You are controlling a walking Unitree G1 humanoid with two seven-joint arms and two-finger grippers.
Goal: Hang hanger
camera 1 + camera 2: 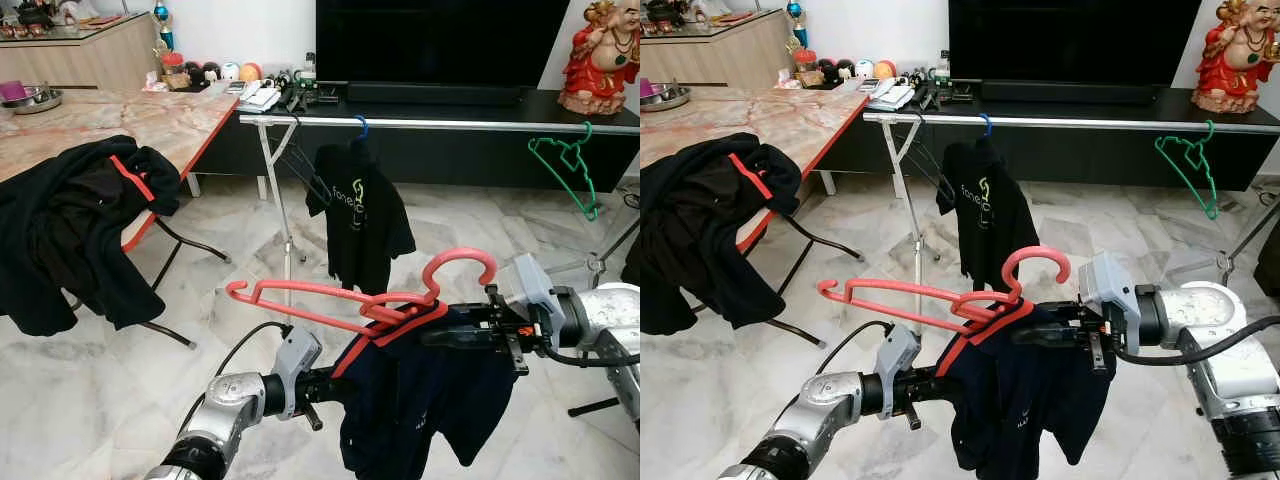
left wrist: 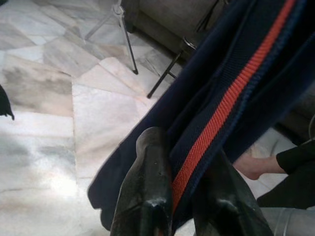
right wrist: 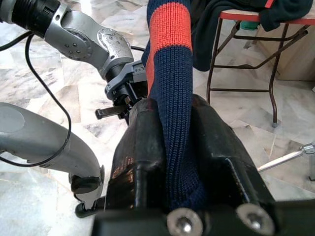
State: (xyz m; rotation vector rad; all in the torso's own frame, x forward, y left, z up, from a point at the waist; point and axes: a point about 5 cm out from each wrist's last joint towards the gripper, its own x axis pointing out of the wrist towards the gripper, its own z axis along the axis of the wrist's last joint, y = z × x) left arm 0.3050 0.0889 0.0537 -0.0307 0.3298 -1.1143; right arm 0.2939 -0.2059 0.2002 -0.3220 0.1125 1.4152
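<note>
Silver clothes rail (image 1: 440,124) carries black T-shirt (image 1: 360,215) on blue hanger (image 1: 361,126). Green hanger (image 1: 566,165) hangs bare, well right of the shirt. Rail legs stand on marble floor (image 1: 110,380).

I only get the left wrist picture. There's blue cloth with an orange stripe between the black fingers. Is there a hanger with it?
Observer: Yes. A pink hanger sits at the collar of the navy shirt, hook pointing up, with one arm sticking out bare.
Operator: Is the other gripper holding it too?
Observer: Yes. The right gripper is shut on the shirt's striped collar band.
Operator: Where could it hang?
Observer: A metal rail stands ahead. It carries a black shirt on a blue hanger and a bare green hanger.
</note>
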